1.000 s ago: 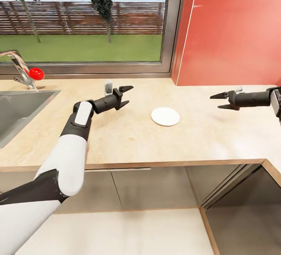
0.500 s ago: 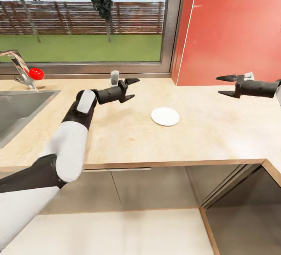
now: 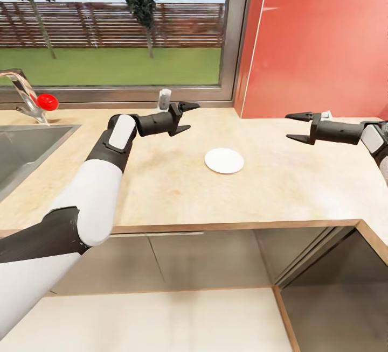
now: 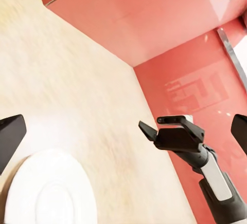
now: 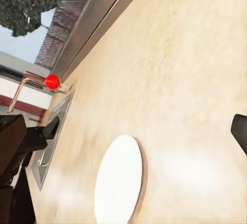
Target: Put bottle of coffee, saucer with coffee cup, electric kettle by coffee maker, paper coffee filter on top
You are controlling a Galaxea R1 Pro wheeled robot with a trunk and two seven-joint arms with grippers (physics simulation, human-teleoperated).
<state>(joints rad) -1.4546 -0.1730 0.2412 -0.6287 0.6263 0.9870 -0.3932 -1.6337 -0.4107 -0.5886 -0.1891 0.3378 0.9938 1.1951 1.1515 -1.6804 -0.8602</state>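
A white saucer [image 3: 223, 160] lies flat on the beige countertop [image 3: 178, 190], about midway between my two arms. My left gripper [image 3: 193, 117] hovers open above the counter, to the left of and behind the saucer, with nothing between its fingers. My right gripper [image 3: 288, 127] hangs open and empty to the saucer's right, pointing toward the left one. In the left wrist view the saucer [image 4: 49, 193] lies at the lower left, with the open right gripper [image 4: 154, 131] off to the right. The right wrist view shows the saucer [image 5: 119, 183] close by and the left gripper [image 5: 25, 136] beyond it.
A steel sink [image 3: 21, 147] with a red-knobbed faucet [image 3: 47, 102] sits at the left. A window [image 3: 118, 29] runs along the back and a red wall panel [image 3: 323, 45] stands at the right. The counter's front edge [image 3: 215, 226] turns a corner at the lower right.
Both arms have risen above the counter. The left gripper moved back toward the window and rightward; the right gripper moved up and then left. The view shifted slightly.
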